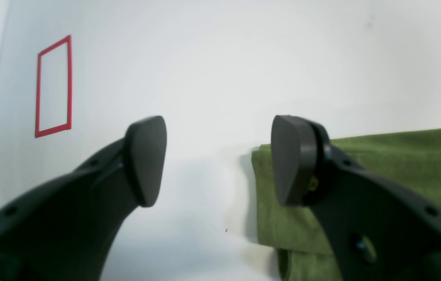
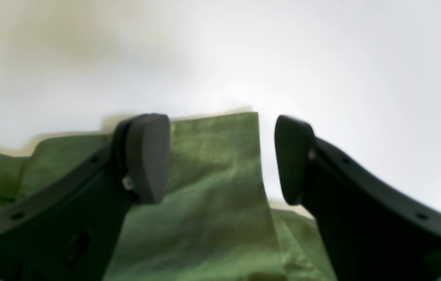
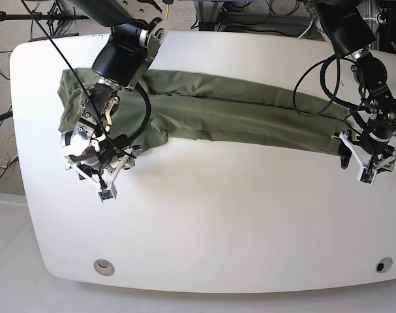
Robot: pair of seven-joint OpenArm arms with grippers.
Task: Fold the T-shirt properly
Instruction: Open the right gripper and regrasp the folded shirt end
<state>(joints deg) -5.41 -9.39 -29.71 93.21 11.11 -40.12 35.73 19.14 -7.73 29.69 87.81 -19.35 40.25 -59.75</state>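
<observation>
"T-shirt [image 3: 250, 120] first: where did you have it, and were you gripping it?"

"You had it across the table [image 3: 204, 228], beyond its bare near part. Nearest, your left gripper [image 1: 218, 160] and right gripper [image 2: 222, 160] stood wide apart at the fingers, neither grasping cloth. You had them over opposite ends, probably so both could take the nearer edge and fold it evenly."

"Why the right one just there?"

"A cloth corner showed between its fingers, which seemed to suit a pinch. Your left sat partly off its end, so it likely needed shifting inward."

"And the look of it?"

"Olive green, in a long layered band; the nearer edge ran slightly wavy, and farther back lay a long strip, with a bunched, wrinkled end beneath your right arm."
</observation>
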